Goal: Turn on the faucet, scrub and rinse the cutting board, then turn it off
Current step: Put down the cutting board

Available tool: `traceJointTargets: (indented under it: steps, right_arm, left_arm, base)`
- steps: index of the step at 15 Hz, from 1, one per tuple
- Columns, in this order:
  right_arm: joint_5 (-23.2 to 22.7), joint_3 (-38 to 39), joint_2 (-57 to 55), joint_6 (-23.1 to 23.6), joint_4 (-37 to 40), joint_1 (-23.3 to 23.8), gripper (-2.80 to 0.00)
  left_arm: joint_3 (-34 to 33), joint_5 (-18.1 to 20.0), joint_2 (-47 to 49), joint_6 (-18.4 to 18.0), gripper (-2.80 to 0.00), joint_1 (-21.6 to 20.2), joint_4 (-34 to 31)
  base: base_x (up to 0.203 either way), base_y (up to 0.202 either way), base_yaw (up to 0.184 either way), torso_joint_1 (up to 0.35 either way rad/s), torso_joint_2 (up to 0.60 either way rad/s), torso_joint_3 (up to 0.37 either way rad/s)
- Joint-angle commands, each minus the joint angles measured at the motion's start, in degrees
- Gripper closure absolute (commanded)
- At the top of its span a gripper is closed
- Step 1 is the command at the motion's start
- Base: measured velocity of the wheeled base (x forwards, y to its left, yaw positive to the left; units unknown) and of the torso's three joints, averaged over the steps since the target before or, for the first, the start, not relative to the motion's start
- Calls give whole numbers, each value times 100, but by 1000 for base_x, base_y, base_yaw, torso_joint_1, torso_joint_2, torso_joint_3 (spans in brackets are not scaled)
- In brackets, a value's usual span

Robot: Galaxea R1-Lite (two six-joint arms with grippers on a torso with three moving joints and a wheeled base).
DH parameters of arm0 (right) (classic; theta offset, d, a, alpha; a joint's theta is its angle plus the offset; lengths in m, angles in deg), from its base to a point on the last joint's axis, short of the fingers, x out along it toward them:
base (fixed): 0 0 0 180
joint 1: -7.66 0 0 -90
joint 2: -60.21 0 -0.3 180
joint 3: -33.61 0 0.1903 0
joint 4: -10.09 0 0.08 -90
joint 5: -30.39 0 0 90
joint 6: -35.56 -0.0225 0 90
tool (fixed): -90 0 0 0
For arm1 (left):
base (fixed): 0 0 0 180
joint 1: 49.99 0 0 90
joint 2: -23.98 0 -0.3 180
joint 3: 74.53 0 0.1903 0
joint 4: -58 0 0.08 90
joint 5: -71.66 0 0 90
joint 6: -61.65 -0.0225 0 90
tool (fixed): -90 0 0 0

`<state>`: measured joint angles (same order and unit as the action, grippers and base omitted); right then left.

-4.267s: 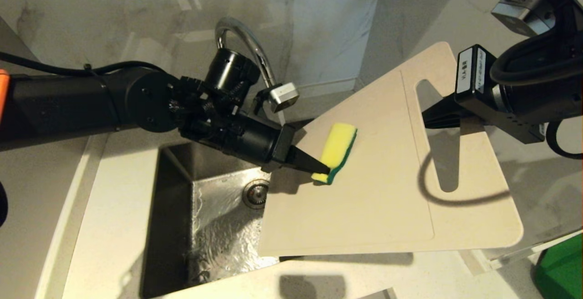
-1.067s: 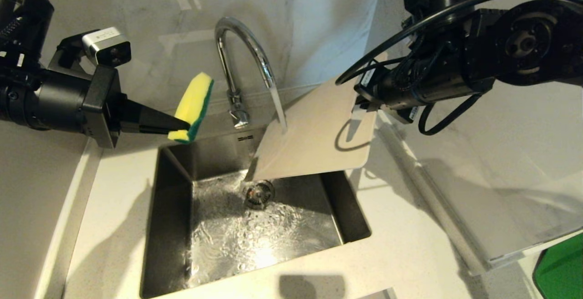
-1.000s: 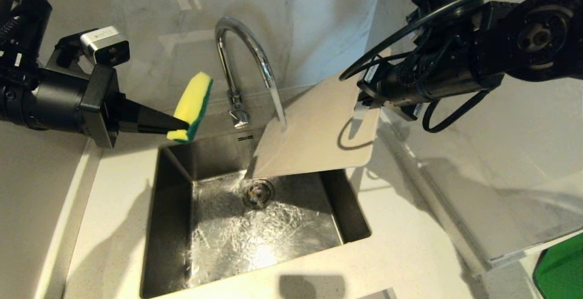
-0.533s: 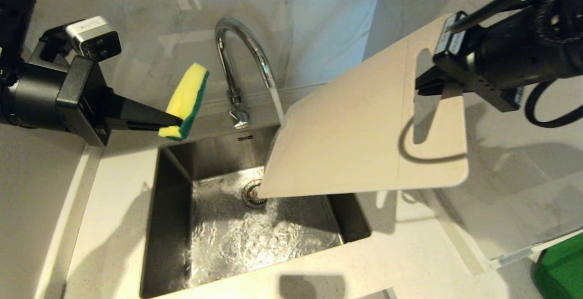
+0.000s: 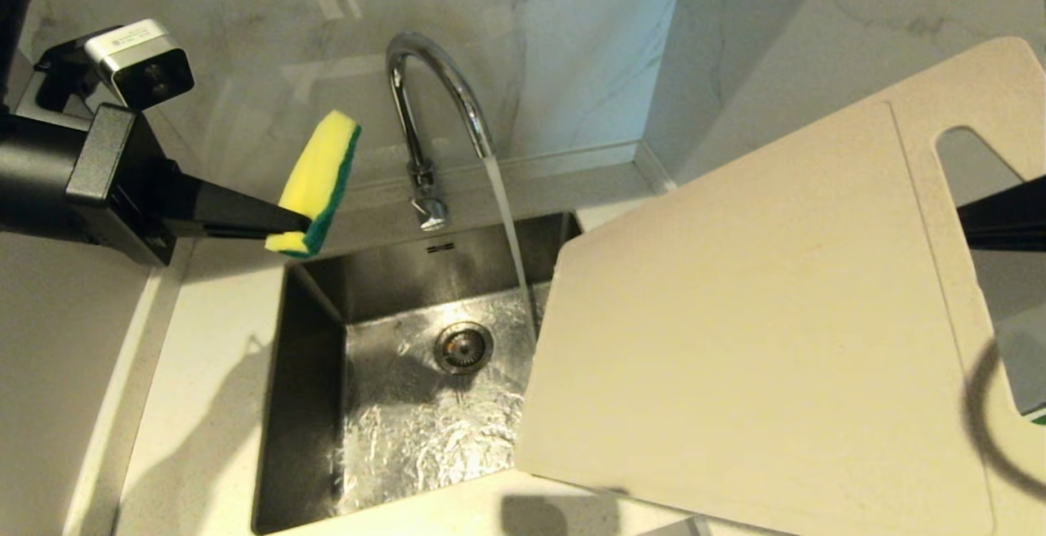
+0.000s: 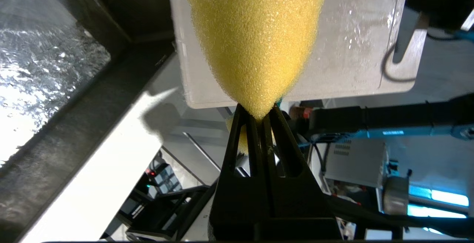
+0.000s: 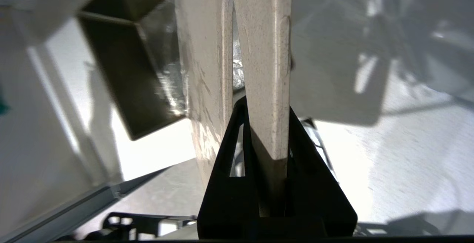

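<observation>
The chrome faucet stands behind the sink, and water pours from its spout just past the left edge of the cutting board. The cream board hangs tilted, close to the head camera, over the sink's right side. My right gripper is shut on the strip beside the board's slot handle. The right wrist view shows that gripper clamped on the board. My left gripper hangs left of the faucet, shut on the lower end of a yellow-and-green sponge. In the left wrist view the sponge rises from the gripper.
The steel sink is wet, with its drain in the middle. White countertop surrounds it, and a marble wall stands behind. A green object peeks out at the right edge.
My right gripper has lifted the board out of the stream, up and to the right, toward the camera. The left gripper with the sponge has drifted slightly left and up.
</observation>
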<state>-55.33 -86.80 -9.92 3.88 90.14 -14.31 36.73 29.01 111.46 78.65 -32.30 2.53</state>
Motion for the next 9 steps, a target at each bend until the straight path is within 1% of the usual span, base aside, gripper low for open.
traceJointTargets:
  steps: [1,3,6,8,9]
  right_arm:
    - [156,535,421,23,26,-1,0]
    - [175,950,542,48,-15,-1,0]
    - [178,1378,601,30,-243,-1,0]
    - [179,1774,607,36,-514,-1,0]
    - [178,2023,609,35,-770,1,0]
  left_arm:
    - [35,-102,6,13,0,7,-15]
    - [35,-112,15,-13,0,7,-15]
    - [-12,-112,26,-13,0,7,-23]
    - [-53,-112,32,-13,0,7,-23]
    - [-78,-121,32,-13,0,7,-23]
  base:
    - [0,0,0,0,0,0]
    - [0,0,0,0,0,0]
    - [0,0,0,0,0,0]
    - [0,0,0,0,0,0]
    - [0,0,0,0,0,0]
